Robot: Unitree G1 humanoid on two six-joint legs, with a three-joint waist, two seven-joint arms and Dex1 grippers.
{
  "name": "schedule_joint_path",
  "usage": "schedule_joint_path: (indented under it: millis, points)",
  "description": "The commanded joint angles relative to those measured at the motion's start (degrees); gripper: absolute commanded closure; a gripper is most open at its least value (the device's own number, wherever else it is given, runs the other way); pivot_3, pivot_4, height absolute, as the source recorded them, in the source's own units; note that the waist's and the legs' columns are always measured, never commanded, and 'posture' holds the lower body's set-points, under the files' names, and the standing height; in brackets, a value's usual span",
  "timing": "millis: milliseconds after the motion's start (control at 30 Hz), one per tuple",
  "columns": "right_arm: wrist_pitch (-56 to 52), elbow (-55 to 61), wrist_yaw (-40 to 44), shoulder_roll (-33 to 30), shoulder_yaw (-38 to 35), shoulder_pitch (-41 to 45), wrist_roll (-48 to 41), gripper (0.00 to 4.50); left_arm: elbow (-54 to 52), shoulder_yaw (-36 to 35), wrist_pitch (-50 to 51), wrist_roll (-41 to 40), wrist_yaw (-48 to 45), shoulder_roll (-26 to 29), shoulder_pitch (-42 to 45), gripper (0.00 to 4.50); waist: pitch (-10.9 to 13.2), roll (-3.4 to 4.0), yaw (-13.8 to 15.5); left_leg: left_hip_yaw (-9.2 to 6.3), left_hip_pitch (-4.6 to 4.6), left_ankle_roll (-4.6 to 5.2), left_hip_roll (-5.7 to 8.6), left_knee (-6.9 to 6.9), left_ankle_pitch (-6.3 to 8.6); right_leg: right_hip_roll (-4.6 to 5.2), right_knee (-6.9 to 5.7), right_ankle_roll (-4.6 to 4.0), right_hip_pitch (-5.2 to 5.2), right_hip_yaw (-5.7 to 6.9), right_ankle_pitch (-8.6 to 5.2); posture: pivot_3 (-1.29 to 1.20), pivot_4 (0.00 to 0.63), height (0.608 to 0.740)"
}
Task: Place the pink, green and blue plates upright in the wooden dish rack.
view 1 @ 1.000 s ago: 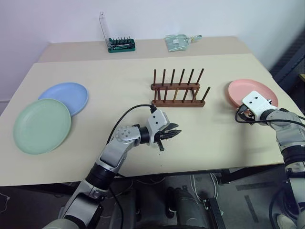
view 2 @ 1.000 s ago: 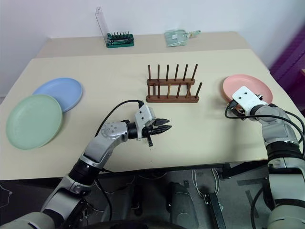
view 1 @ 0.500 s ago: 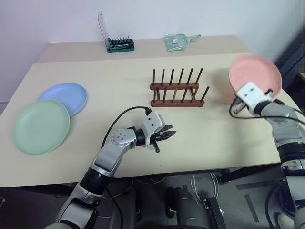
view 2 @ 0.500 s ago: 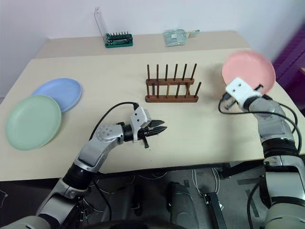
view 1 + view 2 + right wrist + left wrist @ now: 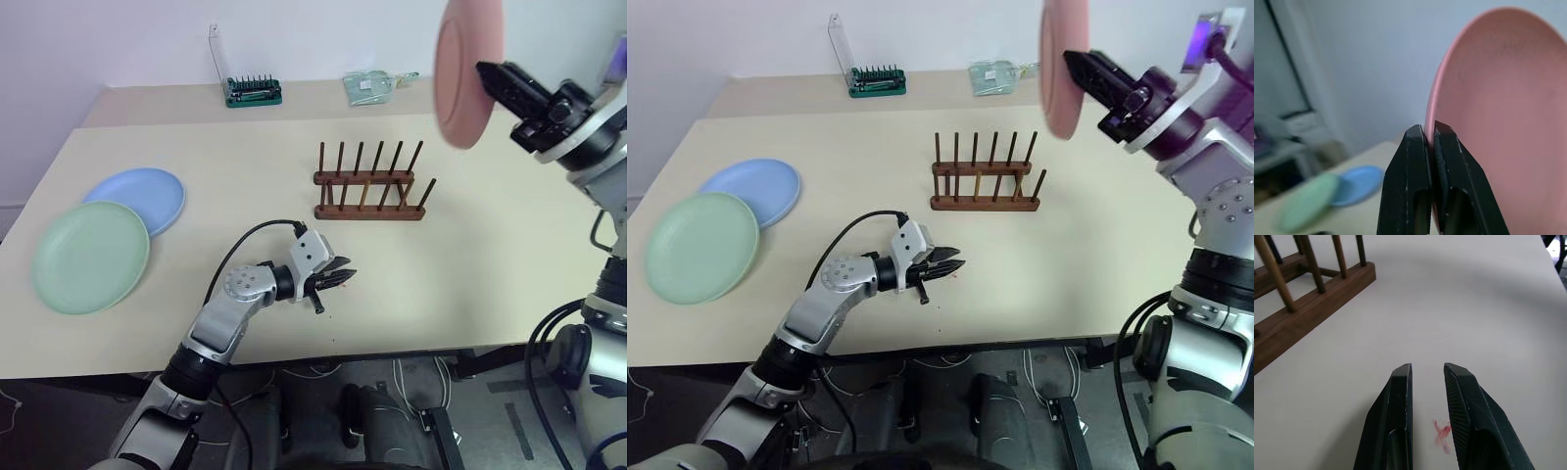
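1. Green plate point(image 5: 89, 257). Lies flat on the table point(image 5: 245, 166), far out beyond the left gripper's reach side, near the table's left edge. Not yet handled; waiting its turn.

2. Blue plate point(image 5: 139, 199). Flat, just behind the green plate, which overlaps its near rim. Also waiting.

3. Left gripper point(image 5: 333, 282). Hovers low over the bare table near its front edge, fingers point(image 5: 1399, 421) slightly apart with nothing between them. It points to the right, past the rack, which stands off to its left; judged to be parked out of the way while the other arm works.

4. Bit holder point(image 5: 254, 92). Green, with a clear lid raised, on the back table well beyond the left gripper. No part in the task.

5. Wooden dish rack point(image 5: 370, 184). Stands empty mid-table, pegs upright, below and to the left of the right gripper. All slots are free.

6. Pink plate point(image 5: 467, 69). Held on edge in the air, above and to the right of the rack; the upright turn suits dropping it between pegs.

7. Right gripper point(image 5: 1430, 142). Raised high, fingers clamped on the pink plate's rim, one on each face. Next, by judgement: lower the plate into a slot.
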State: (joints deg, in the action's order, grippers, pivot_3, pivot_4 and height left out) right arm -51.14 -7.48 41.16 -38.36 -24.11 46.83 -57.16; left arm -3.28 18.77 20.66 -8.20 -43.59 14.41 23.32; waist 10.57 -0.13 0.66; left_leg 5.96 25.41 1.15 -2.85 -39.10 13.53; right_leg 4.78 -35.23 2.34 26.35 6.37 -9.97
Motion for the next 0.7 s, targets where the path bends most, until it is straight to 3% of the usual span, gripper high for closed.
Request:
schedule_joint_path:
  millis: [33,500,633,700]
  points:
    - [-2.2,-1.9,-2.4,1.0,-3.0,2.6,-3.6,4.47,-0.6,-0.8,-1.3,-0.3,0.2,0.0,0.8,3.48,0.0,0.01,0.0,0.01,0.01,0.0,0.0,0.01,0.0,-0.01,-0.01,0.0,0.02,0.0,0.0,0.0,0.15,0.73]
    - [-2.0,-24.6,-10.2,3.9,-4.6,11.4,-0.1,4.47,-1.0,-0.2,-1.2,-0.1,0.3,0.1,0.3,3.48,0.0,0.02,0.0,0.02,0.04,0.01,0.01,0.02,0.0,-0.04,0.0,0.02,0.04,-0.01,0.02,0.0,0.15,0.73]
    - [-1.3,-27.5,-9.5,3.8,-4.9,12.5,1.3,3.13,-1.0,-0.4,-1.1,0.0,0.5,0.1,0.4,3.48,0.0,0.03,0.0,0.02,0.08,0.01,0.01,0.02,0.0,-0.03,0.01,0.03,0.06,-0.01,0.02,0.0,0.15,0.73]
    - [-0.5,-27.4,-9.0,3.8,-5.0,12.9,1.9,2.04,-1.3,-0.3,-0.9,0.1,0.6,0.3,0.1,3.48,0.0,0.03,0.0,0.02,0.08,0.01,0.01,0.02,0.0,-0.04,0.0,0.12,0.07,-0.01,0.08,0.0,0.15,0.73]
